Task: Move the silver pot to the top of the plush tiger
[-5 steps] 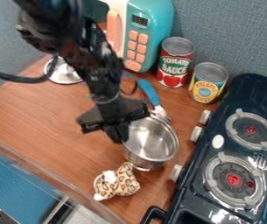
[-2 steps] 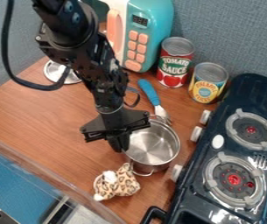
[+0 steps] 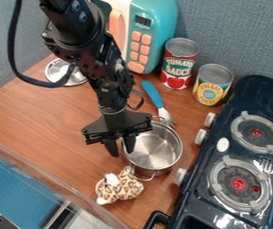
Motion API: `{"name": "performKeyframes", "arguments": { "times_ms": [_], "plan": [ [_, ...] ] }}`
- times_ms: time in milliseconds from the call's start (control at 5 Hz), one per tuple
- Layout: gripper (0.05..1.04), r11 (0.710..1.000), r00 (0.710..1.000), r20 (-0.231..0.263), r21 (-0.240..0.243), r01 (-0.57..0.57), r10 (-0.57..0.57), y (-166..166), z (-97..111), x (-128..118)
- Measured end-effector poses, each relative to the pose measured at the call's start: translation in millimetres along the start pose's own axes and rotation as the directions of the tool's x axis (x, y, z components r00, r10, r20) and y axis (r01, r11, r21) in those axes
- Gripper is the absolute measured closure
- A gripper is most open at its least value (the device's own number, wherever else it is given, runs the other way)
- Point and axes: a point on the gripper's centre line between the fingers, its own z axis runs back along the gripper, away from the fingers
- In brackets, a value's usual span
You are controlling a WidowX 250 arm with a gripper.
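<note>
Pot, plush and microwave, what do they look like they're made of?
Pot: metal, likely stainless steel, polished, with bright reflections inside. Plush: soft-looking spotted fabric with white patches; fuzzy or smooth, I can't tell. Microwave: probably plastic, smooth and fairly matte, with moulded-looking buttons.

Toy tiger — brown-spotted cream

Shiny, smooth metal forms the pot at centre; soft, matt plush covers the spotted tiger below. The stove at right looks glossy, the wooden table satiny.
</note>
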Motion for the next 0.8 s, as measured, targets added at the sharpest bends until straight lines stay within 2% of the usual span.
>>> {"name": "performKeyframes", "arguments": {
  "times_ms": [200, 400, 600, 800],
  "plan": [
    [0.283, 1.000, 0.998, 0.049, 0.010, 0.026, -0.027, -3.8, 13.9, 0.0],
    [0.081, 0.999, 0.997, 0.076, -0.010, 0.033, -0.032, -7.4, 37.0, 3.5],
    [0.079, 0.999, 0.993, 0.113, -0.042, 0.020, -0.015, -6.4, 66.6, 10.7],
    [0.084, 0.999, 0.994, 0.111, -0.040, 0.020, -0.015, -6.1, 66.5, 10.3]
  ]
}}
